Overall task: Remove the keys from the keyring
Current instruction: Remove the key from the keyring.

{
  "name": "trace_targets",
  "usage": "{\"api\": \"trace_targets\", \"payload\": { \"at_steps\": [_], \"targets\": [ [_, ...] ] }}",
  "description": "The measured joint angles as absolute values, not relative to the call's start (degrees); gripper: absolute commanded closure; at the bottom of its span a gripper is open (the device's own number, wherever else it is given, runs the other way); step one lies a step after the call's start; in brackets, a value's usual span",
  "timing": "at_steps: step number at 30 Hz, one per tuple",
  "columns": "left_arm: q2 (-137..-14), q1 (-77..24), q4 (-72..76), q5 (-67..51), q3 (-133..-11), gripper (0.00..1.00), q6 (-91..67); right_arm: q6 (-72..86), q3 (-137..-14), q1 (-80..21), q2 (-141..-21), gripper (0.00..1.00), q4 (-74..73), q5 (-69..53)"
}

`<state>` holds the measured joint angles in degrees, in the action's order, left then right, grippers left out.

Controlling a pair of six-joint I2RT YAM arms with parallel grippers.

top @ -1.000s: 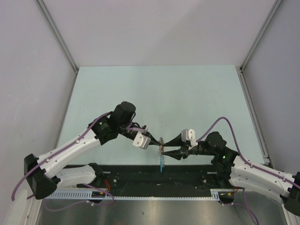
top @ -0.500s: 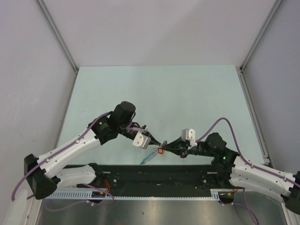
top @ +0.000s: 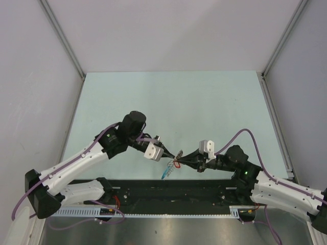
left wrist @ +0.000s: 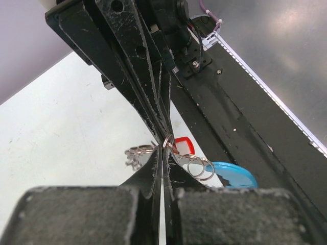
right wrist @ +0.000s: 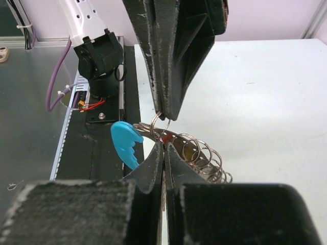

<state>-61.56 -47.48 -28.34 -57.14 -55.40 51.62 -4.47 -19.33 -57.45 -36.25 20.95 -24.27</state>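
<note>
The keyring [top: 170, 167] hangs above the bench [top: 168, 102], pinched by the closed left fingers [top: 166, 154] and the closed right fingers [top: 189, 162], tip to tip.

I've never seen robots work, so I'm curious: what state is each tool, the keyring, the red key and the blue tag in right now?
keyring: lifted, loops dangling.
left tool: shut, pinching the keyring.
right tool: shut, pinching the keyring too.
red key: apparently not yet off the keyring.
blue tag: hanging from the keyring.
</note>
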Motion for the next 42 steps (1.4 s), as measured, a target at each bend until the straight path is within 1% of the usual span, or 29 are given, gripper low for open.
{"api": "trace_targets", "payload": {
  "at_steps": [5, 15, 19, 25, 34, 35, 38, 39, 42],
  "targets": [
    [-59.6, -47.5, -25.1, -57.4, -52.6, 1.0, 48.0, -3.2, -19.3, -57.7, -38.2, 1.0, 22.2, -23.7],
    [-54.2, -47.4, -6.5, -56.8, -42.9, 1.0, 34.0, 0.6, -19.3, -57.8, -41.0, 1.0, 25.3, -23.3],
    [-53.1, -47.4, -1.9, -55.9, -40.7, 1.0, 29.7, 1.6, -19.3, -57.8, -40.7, 1.0, 25.5, -23.1],
    [-51.6, -47.4, -2.0, -54.2, -40.5, 1.0, 28.7, 2.6, -19.3, -57.8, -39.2, 1.0, 25.7, -22.9],
    [-50.7, -47.4, -8.0, -51.3, -41.6, 0.99, 30.9, 2.9, -19.3, -57.8, -36.8, 1.0, 24.3, -22.9],
    [-50.5, -47.4, -8.8, -50.7, -41.9, 0.98, 31.4, 2.9, -19.3, -57.8, -36.7, 1.0, 24.2, -22.9],
    [-50.5, -47.3, -10.5, -49.4, -42.6, 0.88, 32.1, 2.8, -19.3, -57.8, -36.3, 1.0, 23.9, -23.0],
    [-50.5, -47.3, -11.2, -49.1, -42.8, 0.81, 32.4, 2.7, -19.3, -57.8, -36.3, 1.0, 23.9, -22.9],
    [-50.7, -47.3, -13.8, -48.3, -44.1, 0.69, 33.6, 2.5, -19.3, -57.8, -36.3, 1.0, 23.8, -22.9]
  ]
}}
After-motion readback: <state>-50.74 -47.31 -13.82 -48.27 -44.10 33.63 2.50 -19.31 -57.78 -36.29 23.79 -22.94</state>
